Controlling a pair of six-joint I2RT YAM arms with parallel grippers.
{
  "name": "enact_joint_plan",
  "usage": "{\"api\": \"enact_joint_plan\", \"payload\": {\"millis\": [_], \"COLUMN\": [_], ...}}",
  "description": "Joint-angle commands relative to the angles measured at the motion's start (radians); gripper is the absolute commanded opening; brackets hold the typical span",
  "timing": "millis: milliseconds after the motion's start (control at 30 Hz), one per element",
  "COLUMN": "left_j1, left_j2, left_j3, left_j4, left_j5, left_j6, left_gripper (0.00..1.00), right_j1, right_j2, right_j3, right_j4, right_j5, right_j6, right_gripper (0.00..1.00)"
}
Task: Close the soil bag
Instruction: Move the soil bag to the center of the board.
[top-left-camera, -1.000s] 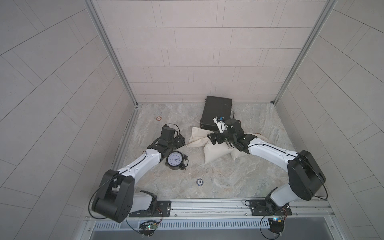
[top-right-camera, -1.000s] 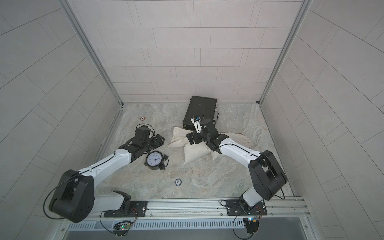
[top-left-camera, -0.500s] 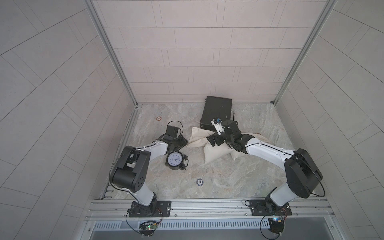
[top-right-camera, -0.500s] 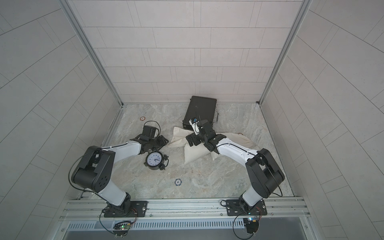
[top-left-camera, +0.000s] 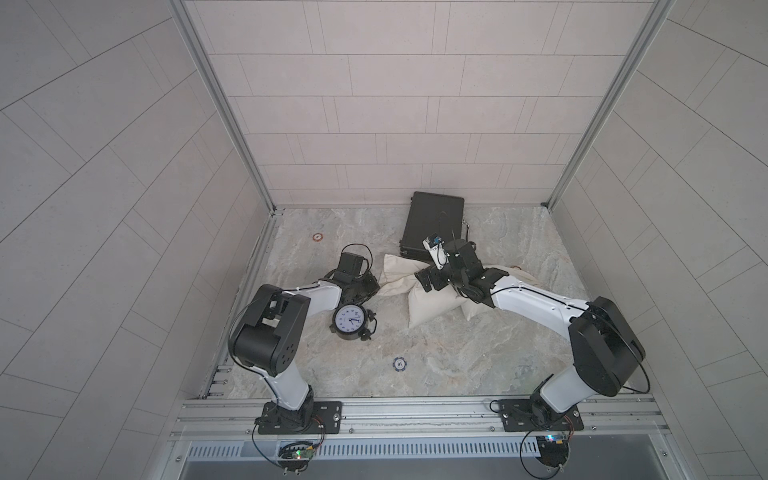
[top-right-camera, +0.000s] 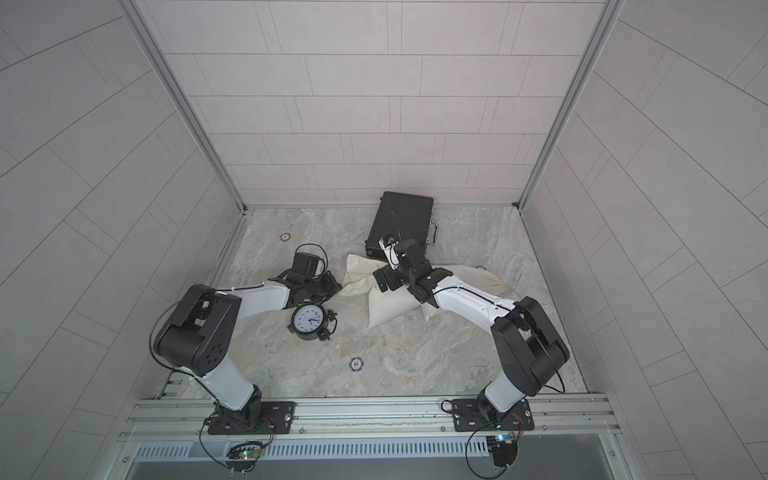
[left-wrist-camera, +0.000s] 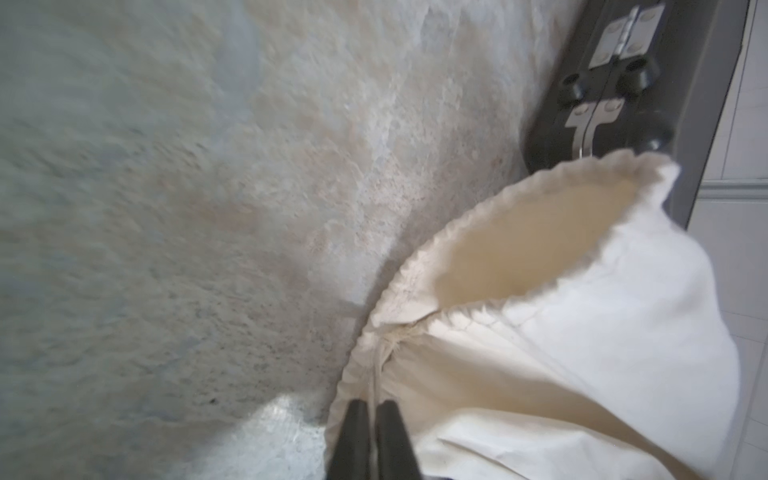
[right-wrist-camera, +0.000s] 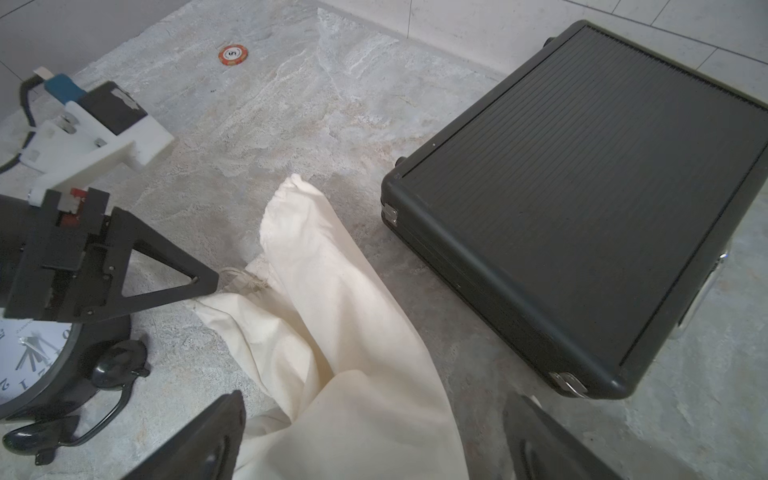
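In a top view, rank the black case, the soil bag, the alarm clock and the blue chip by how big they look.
1. Soil bag and black case: close, and the right arm covers part of the bag, so unranked.
2. Alarm clock.
3. Blue chip, smallest.

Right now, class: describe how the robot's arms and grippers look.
The left arm and right arm have white tubes between black joints, with thin black cables alongside. The left gripper and right gripper are black with tapered fingers. A white bracket tops each wrist.
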Motion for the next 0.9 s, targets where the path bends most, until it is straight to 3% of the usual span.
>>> {"api": "enact_joint_plan", "payload": {"millis": [0, 167, 433, 633, 867], "left_j1": [-0.008, -0.016, -0.083, -0.094, -0.138], "left_j2": [-0.069, -0.149, -0.218, -0.205, -0.191], "left_j3": [0.002, 0.078, 0.387, 0.558, 0.618], "left_j4": [-0.009, -0.074, -0.252, -0.247, -0.246], "left_j5": [-0.005, -0.011, 0.035, 0.143, 0.187], "left_j6": [0.01, 0.125, 0.435, 0.455, 0.454], "left_gripper": [0.0, 0.0, 0.0, 0.0, 0.0], "right_j1": [0.002, 0.002, 0.002, -0.002, -0.004], "right_j2": [-0.042, -0.086, -0.271, -0.361, -0.292], "right_j3": [-0.009, -0.022, -0.04, -0.034, -0.039], "right_j4": [-0.005, 0.001, 0.069, 0.132, 0.299], "right_j5": [0.023, 0.038, 0.016, -0.059, -0.151], "right_j6": [-0.007, 0.003, -0.009, -0.083, -0.055], "right_gripper": [1.0, 1.0, 1.0, 1.0, 1.0]}}
